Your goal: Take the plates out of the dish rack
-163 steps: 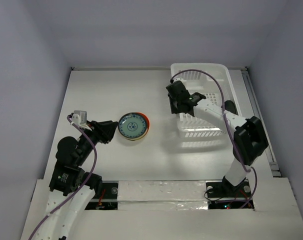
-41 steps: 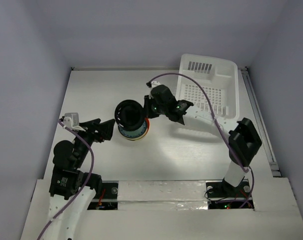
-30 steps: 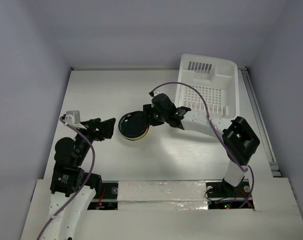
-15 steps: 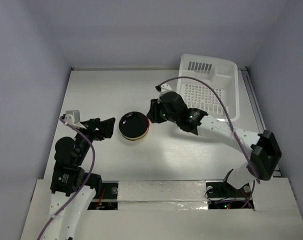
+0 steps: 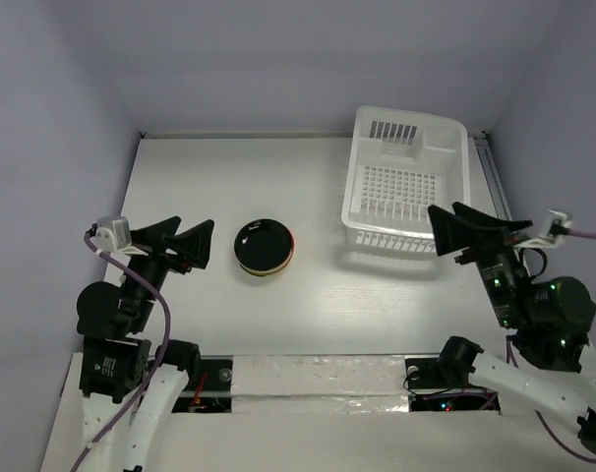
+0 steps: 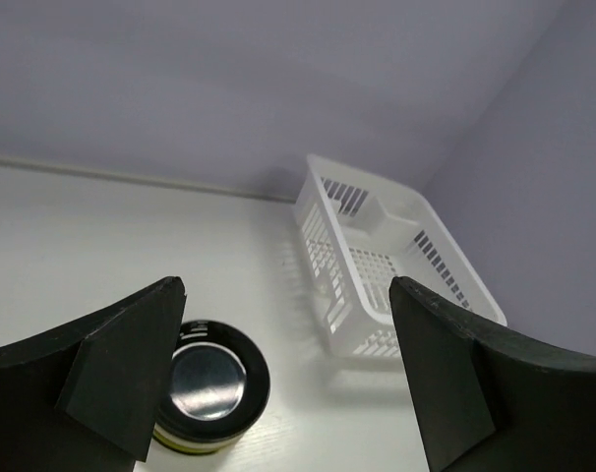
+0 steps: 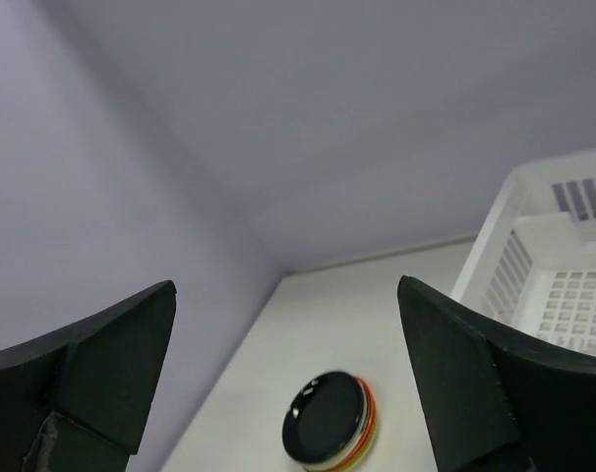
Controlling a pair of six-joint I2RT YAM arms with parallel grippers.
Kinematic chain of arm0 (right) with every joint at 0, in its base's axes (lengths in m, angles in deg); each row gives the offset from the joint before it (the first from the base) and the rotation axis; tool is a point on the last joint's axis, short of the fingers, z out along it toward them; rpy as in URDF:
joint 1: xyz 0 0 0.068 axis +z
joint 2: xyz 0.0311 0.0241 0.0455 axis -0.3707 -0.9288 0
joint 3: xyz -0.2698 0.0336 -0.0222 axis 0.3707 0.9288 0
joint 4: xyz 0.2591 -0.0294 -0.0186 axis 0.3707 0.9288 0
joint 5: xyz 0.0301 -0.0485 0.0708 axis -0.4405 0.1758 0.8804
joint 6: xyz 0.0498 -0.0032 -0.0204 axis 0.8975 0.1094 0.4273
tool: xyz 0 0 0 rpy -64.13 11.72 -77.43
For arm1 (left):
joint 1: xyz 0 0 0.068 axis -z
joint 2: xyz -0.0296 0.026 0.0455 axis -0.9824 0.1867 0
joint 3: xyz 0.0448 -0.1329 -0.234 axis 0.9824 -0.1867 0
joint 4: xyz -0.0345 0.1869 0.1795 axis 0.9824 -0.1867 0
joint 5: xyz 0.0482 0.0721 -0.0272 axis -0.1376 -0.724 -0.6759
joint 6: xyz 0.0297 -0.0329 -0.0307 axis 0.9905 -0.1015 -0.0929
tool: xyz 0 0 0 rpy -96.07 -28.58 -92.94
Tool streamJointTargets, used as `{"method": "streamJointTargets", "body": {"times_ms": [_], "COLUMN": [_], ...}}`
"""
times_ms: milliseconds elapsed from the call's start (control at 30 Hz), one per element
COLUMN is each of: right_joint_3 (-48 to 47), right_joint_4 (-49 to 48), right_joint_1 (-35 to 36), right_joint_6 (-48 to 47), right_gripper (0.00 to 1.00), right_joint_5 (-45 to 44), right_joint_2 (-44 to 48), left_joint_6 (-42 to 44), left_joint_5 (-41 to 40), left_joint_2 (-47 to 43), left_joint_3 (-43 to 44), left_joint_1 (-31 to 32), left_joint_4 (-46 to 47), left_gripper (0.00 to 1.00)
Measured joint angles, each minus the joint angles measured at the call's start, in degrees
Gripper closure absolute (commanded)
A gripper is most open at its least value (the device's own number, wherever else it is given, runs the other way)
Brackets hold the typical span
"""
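Centrally on the white bench sits the stack of small round plastic plates, glossy black on top, with orange-red and lime green rims showing beneath; how many lie under it cannot be told. To its right, well apart, stands the white slotted plastic dish rack. Both arms sit folded near the bench's front edge, left fingers and right fingers raised, spread wide, grasping nothing
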Motion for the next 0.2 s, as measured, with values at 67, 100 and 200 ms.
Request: {"method": "streamJointTargets", "body": {"times_ms": [67, 100, 200], "right_joint_3": [2.1, 3.0, 5.4], "right_joint_4": [-1.3, -1.4, 0.8], "right_joint_1": [0.0, 0.0, 0.0], "right_joint_6": [0.0, 0.1, 1.2], "right_gripper": [0.0, 0.0, 0.0], "right_joint_5": [-4.2, -5.8, -10.2], "right_joint_2": [4.6, 5.4, 4.2], "left_joint_6": [0.3, 0.3, 0.5], "left_joint_5": [-0.4, -0.4, -0.6], "left_joint_2": [-0.2, -0.2, -0.2], "left_joint_3": [0.4, 0.4, 0.2], "left_joint_1": [0.0, 0.0, 0.0], "left_joint_4": [1.5, 1.8, 2.3], "left_gripper": [0.19, 0.19, 0.18]}}
